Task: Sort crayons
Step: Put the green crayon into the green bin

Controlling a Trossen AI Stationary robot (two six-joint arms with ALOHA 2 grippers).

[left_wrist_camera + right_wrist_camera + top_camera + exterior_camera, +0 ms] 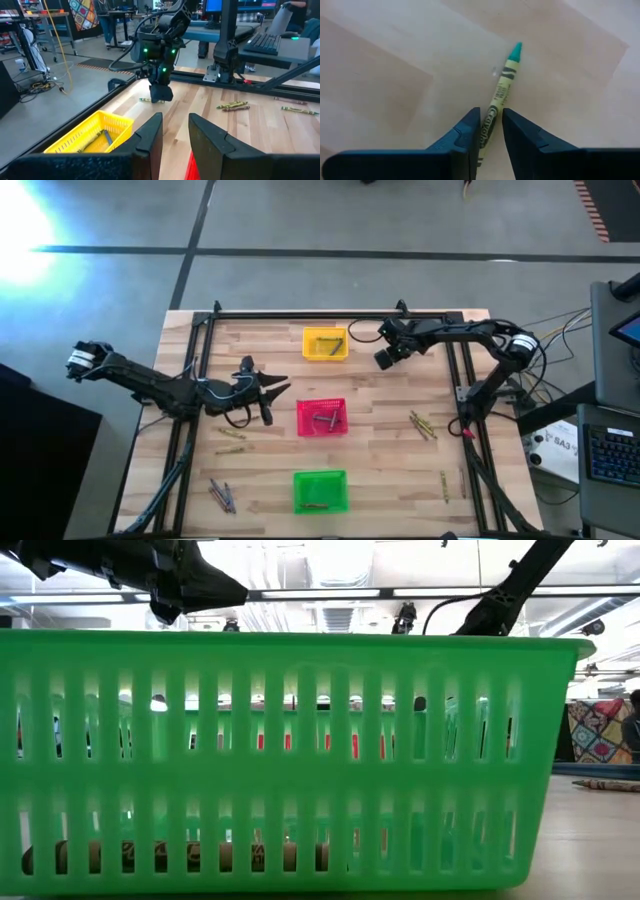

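Observation:
My right gripper (491,112) (383,360) stands right of the yellow basket (325,343), pointing steeply down, part open over a green-tipped crayon (505,80). My left gripper (175,122) (280,388) hovers open and nearly level, left of the red basket (322,417), with nothing between its fingers. Loose crayons lie flat on the wood at the left (232,436), near left (222,496), right (422,424) and near right (443,483). The yellow, red and green (320,490) baskets each hold crayons. My right gripper has its two fingers apart about the crayon, not yet pinching it, at the wrapped end (492,107) opposite the green tip. The fingers come slanting down from above, and the crayon runs on past them along their line. It still lies on the table.
Black frame rails (330,315) run along the far, left and right sides of the wooden table. In the low view the green basket (290,760) fills the picture, with a brownish crayon (150,858) on its floor. Bare wood lies between the baskets and the loose crayons.

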